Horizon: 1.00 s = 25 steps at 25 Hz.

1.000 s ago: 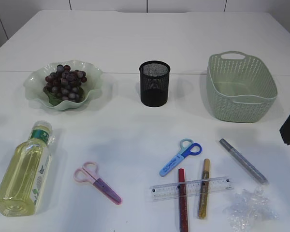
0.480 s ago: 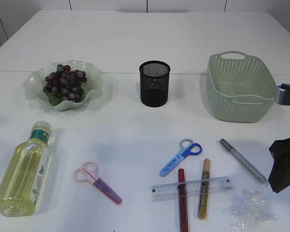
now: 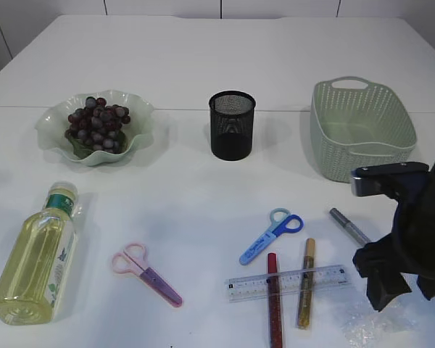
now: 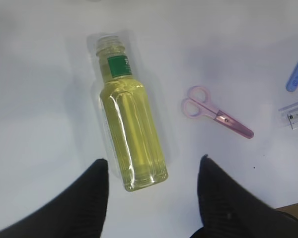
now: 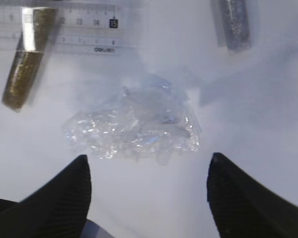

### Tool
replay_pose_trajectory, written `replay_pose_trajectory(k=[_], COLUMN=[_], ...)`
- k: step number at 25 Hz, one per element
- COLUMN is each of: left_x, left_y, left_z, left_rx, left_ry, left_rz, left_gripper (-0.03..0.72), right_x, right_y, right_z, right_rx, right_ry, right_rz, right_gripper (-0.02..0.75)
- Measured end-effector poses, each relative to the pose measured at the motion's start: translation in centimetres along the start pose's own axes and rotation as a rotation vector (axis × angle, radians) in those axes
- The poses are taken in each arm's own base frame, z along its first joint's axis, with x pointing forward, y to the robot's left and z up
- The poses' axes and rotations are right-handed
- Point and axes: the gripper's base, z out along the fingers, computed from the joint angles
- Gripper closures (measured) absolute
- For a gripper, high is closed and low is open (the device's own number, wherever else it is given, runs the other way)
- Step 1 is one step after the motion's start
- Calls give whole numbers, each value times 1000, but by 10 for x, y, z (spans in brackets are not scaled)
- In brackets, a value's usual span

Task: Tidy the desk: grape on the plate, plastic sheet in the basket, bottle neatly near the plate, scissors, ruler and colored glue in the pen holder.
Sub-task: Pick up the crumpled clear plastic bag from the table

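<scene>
on the left, the bottle (image 3: pixel 35 254) lies on its side on the white table (image 3: pixel 188 58), below the plate (image 3: pixel 54 119) holding the grape (image 3: pixel 96 123). the left gripper (image 4: pixel 151 196) hangs over the bottle's base with its fingers wide, holding nothing. a pink scissors (image 3: pixel 146 274) lies just right of the bottle. the pen holder (image 3: pixel 232 125) stands mid-table; below it lie blue scissors (image 3: pixel 270 235), the ruler (image 3: pixel 286 282) and red (image 3: pixel 273 297) and gold glue (image 3: pixel 306 281) sticks. at right, near the basket (image 3: pixel 362 130), the right gripper (image 5: pixel 149 186) hovers spread wide above the crumpled plastic sheet (image 5: pixel 134 126), gripping nothing.
</scene>
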Motion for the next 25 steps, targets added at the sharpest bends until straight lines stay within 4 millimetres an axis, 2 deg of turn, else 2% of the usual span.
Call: replay_pose_trajectory(k=[6, 19, 22, 25], left_x=[0, -2, -2, -2], left_y=[0, 1, 1, 1], left_z=[0, 8, 8, 8], left_rx=[0, -2, -2, -2], left_ry=[0, 26, 26, 26], left_rz=[0, -4, -4, -4], left_gripper=[272, 272, 272, 272], right_x=[-8, -16, -16, -17], right_y=[-1, -2, -2, -2], right_z=[10, 44, 46, 47], right_rx=[9, 18, 18, 18], right_ry=[-33, 56, 62, 65], right_rz=[-2, 6, 8, 8], right_gripper=[174, 179, 230, 322])
